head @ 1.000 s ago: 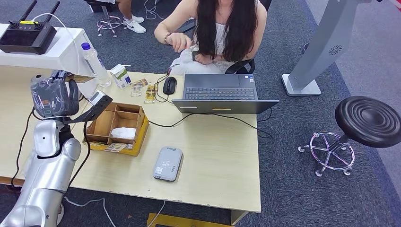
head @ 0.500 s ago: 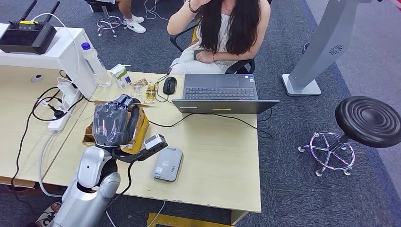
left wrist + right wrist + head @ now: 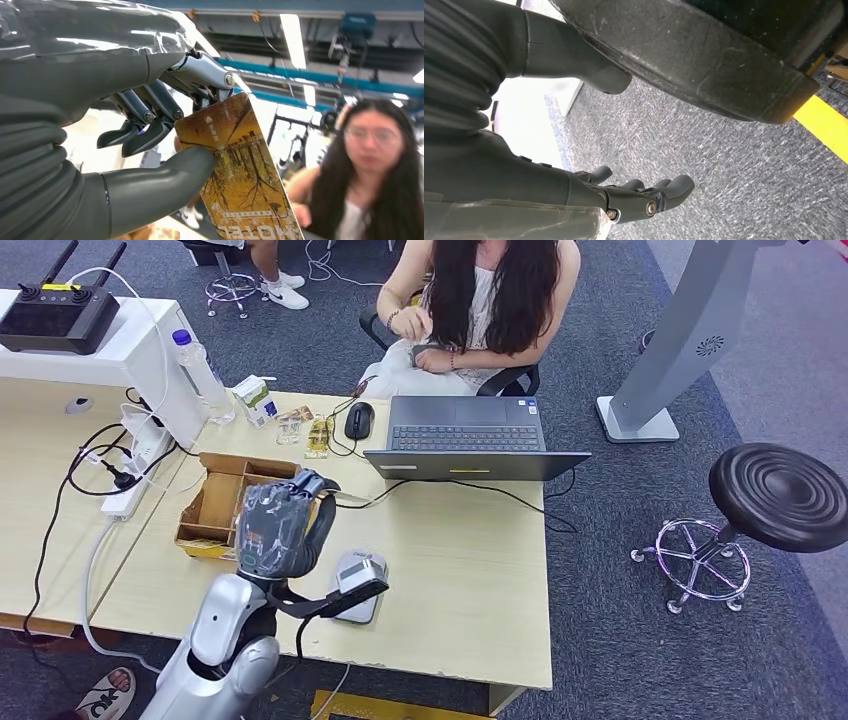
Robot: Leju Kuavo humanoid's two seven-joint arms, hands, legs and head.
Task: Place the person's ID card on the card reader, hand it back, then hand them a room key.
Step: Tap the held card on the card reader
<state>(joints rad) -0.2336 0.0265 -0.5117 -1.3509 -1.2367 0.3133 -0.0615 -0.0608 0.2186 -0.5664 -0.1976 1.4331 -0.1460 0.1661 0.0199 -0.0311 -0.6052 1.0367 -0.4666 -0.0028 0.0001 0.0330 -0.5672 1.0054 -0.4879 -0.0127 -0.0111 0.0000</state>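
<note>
Left hand (image 3: 125, 150) pinches the hotel room key card (image 3: 240, 175) between thumb and fingers (image 3: 150, 137), so extend it over the table (image 3: 470, 570) toward the person (image 3: 480, 300), gripping firmly until taken.

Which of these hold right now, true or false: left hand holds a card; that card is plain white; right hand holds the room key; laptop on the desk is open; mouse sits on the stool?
1. The left hand holds a card. True.
2. That card is plain white. False: it is yellow-orange, printed with trees and the word HOTEL.
3. The right hand holds the room key. False: it hangs over the carpet holding nothing.
4. The laptop is open. True.
5. The mouse sits on the stool. False: it lies on the desk, beside the laptop.
</note>
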